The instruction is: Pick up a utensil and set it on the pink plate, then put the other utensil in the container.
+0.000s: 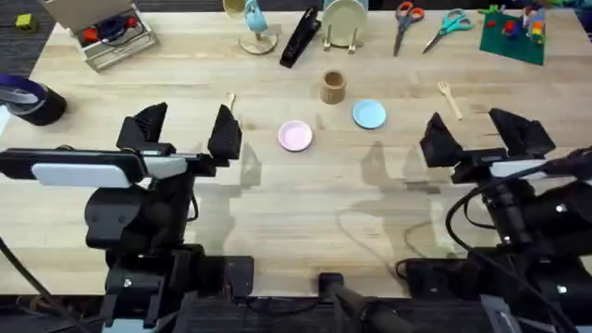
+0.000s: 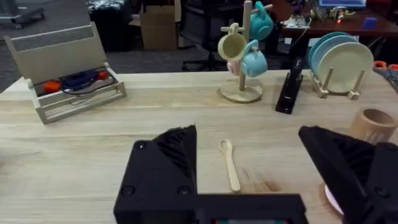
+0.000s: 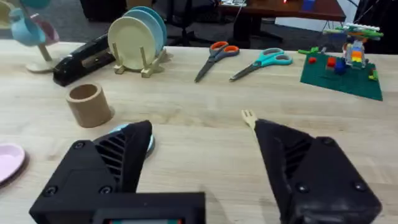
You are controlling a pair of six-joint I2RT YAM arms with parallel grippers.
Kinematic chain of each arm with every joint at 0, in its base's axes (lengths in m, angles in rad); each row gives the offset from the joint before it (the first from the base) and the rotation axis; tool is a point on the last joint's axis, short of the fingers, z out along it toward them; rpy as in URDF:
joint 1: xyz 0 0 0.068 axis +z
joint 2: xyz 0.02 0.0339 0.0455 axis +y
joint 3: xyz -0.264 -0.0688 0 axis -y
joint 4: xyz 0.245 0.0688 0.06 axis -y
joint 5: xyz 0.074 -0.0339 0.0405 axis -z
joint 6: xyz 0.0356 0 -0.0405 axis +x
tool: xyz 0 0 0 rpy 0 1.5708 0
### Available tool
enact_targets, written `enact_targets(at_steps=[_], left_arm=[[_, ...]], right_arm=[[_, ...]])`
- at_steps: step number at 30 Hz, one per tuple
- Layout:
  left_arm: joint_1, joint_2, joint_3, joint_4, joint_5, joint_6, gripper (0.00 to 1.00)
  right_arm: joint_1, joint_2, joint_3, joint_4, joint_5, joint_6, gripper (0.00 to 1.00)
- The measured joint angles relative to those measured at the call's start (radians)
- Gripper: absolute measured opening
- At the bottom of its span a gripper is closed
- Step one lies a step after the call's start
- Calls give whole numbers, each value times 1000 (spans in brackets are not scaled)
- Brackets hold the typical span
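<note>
The spoon [image 2: 229, 164] lies flat on the table, its bowl toward the far side and its thin handle running back toward us, just beyond the left gripper [image 1: 185, 131] and to the left of the pink plate [image 1: 295, 136]. We judge the step in hand to be the first pickup, so we should bring the left gripper straight down over the middle of the handle, with the fingers astride it across its width, and close low enough to catch so thin a piece against the wood without scraping the table. Once it is lifted, the plate is only a short carry to the right. The left gripper's fingers are spread wide and hold nothing; the spoon sits between them in the left wrist view but apart from both. The fork [image 1: 450, 98] rests near the right, far from the plate, prongs pointing away, just beyond the right gripper [image 1: 481, 135], whose fingers are likewise wide open and empty. The wooden cup [image 1: 333, 88] stands upright beyond the two small plates, with the blue plate [image 1: 369, 114] to its near right.
</note>
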Motion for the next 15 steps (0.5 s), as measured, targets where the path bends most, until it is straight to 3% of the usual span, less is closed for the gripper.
enact_targets(at_steps=[10, 15], left_arm=[[0, 0, 0, 1, 0, 0, 994], [0, 0, 11, -26, 0, 0, 995]], right_arm=[[0, 0, 9, -16, 1, -30, 996], [0, 0, 90, -180, -6, -38, 995]])
